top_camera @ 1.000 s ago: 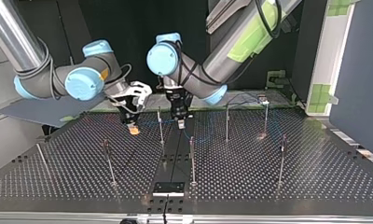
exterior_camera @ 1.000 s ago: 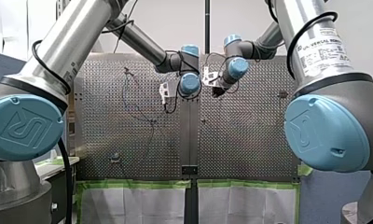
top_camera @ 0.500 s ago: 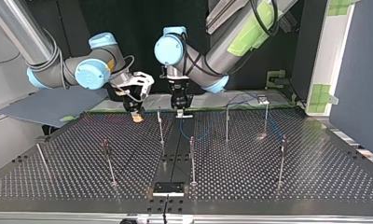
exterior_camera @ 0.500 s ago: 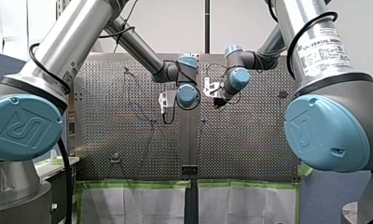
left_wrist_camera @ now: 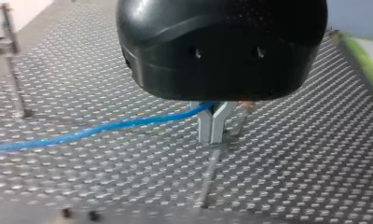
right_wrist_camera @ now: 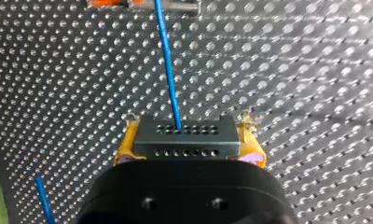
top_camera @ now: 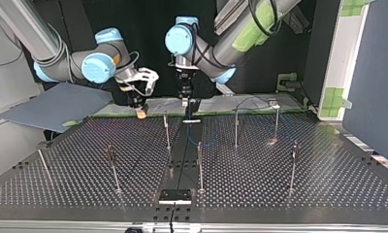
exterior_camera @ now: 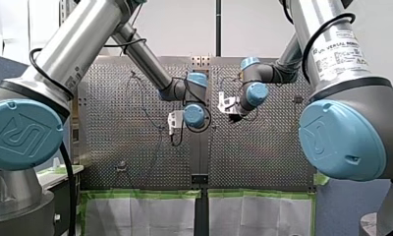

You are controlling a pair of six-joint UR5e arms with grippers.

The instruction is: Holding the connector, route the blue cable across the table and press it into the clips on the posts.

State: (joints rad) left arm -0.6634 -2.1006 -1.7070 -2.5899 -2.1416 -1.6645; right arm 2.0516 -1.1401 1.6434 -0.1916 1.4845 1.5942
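Two yellow pads (right_wrist_camera: 124,145) clamp a boxy connector (right_wrist_camera: 187,136) — perforated.

Dim, dark-backed top view; glare across perforated table (top_camera: 328,184)

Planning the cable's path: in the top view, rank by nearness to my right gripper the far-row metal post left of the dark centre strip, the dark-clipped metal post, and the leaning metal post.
From my right gripper:
1. Far-row metal post, just to its right in the view.
2. Dark-clipped metal post, nearer the camera.
3. Leaning metal post, at the view's left edge.
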